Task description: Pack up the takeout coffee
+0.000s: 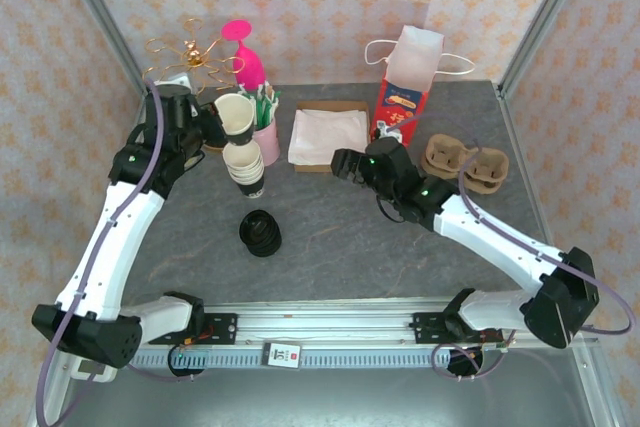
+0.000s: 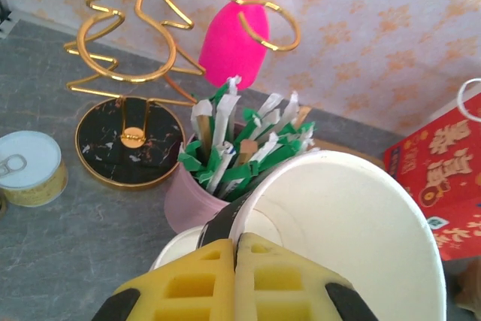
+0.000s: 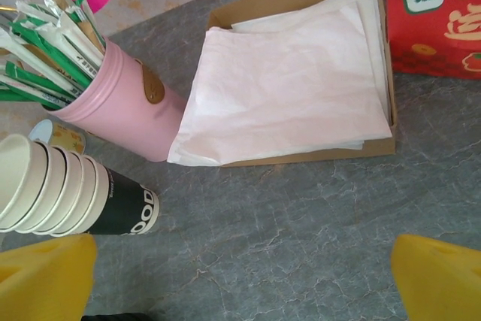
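**Left Gripper Clamped on Cup Rim**

The left gripper [image 2: 237, 253] is closed on the rim of a white paper cup [image 2: 353, 231]. The cup is held tilted just above the nested stack of white cups [image 1: 246, 165], beside the pink pot of green-wrapped sticks [image 2: 188, 204]. The right gripper [image 3: 242, 276] is spread wide and holds nothing. The stack's black sleeve [image 3: 128, 204] shows the partial lettering "OOD".

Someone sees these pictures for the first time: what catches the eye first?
The left gripper pinches the rim of a white paper cup, tilted over the cup stack. Behind it, a hot-pink wine glass hangs on a gold rack; a red gift bag stands at the back.
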Action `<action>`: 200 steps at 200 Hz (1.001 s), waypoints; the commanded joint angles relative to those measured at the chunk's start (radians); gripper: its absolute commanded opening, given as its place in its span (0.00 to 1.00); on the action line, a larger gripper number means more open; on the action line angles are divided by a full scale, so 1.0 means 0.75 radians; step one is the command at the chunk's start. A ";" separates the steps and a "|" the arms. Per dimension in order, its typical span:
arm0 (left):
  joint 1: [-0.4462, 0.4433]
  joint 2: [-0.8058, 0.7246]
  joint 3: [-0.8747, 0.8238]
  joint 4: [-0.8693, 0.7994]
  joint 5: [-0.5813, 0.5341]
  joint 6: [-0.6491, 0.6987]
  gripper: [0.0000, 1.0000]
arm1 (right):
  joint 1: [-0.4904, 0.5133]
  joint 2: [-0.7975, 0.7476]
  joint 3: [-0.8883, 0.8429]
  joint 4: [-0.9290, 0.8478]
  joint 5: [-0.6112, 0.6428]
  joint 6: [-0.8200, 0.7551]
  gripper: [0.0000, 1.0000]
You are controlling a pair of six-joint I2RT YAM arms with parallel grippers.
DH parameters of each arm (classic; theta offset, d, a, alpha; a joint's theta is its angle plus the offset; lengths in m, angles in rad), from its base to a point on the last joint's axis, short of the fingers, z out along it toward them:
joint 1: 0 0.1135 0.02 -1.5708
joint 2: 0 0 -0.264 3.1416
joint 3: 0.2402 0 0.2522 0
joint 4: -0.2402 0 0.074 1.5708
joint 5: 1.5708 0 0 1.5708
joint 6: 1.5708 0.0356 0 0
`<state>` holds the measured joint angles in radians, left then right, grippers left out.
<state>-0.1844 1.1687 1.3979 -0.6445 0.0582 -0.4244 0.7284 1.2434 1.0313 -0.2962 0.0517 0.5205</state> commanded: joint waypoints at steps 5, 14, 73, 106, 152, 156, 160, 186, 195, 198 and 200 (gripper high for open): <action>-0.032 -0.047 0.052 -0.056 0.121 -0.050 0.00 | 0.001 -0.068 0.070 -0.075 0.068 -0.025 0.99; -0.061 -0.060 0.056 -0.055 0.131 -0.065 0.00 | -0.004 -0.075 0.079 -0.091 0.068 -0.029 0.99; -0.450 0.015 0.042 0.013 0.021 -0.139 0.00 | -0.099 -0.125 -0.035 -0.054 -0.027 0.018 1.00; -0.515 0.096 -0.101 0.106 -0.014 -0.157 0.00 | -0.170 -0.118 -0.123 -0.004 -0.079 0.040 1.00; -0.515 0.173 -0.384 0.390 0.061 -0.142 0.00 | -0.198 -0.089 -0.161 0.033 -0.093 0.037 1.00; -0.515 0.183 -0.397 0.408 0.064 -0.144 0.00 | -0.198 -0.089 -0.164 0.038 -0.094 0.036 0.99; -0.515 0.197 -0.408 0.417 0.065 -0.148 0.00 | -0.199 -0.089 -0.167 0.044 -0.098 0.036 1.00; -0.514 0.275 -0.469 0.498 0.028 -0.167 0.00 | -0.198 -0.051 -0.182 0.062 -0.102 0.044 1.00; -0.515 0.295 -0.490 0.538 0.024 -0.173 0.00 | -0.199 -0.051 -0.185 0.067 -0.102 0.042 1.00; -0.515 0.299 -0.495 0.545 0.016 -0.179 0.00 | -0.199 -0.051 -0.187 0.066 -0.101 0.043 1.00; -0.515 0.304 -0.496 0.550 0.008 -0.183 0.00 | -0.199 -0.050 -0.188 0.066 -0.102 0.044 1.00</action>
<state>-0.5655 1.3724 1.0538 -0.3649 0.0925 -0.5301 0.5854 1.1969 0.9119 -0.2722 -0.0254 0.5426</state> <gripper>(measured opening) 0.062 0.996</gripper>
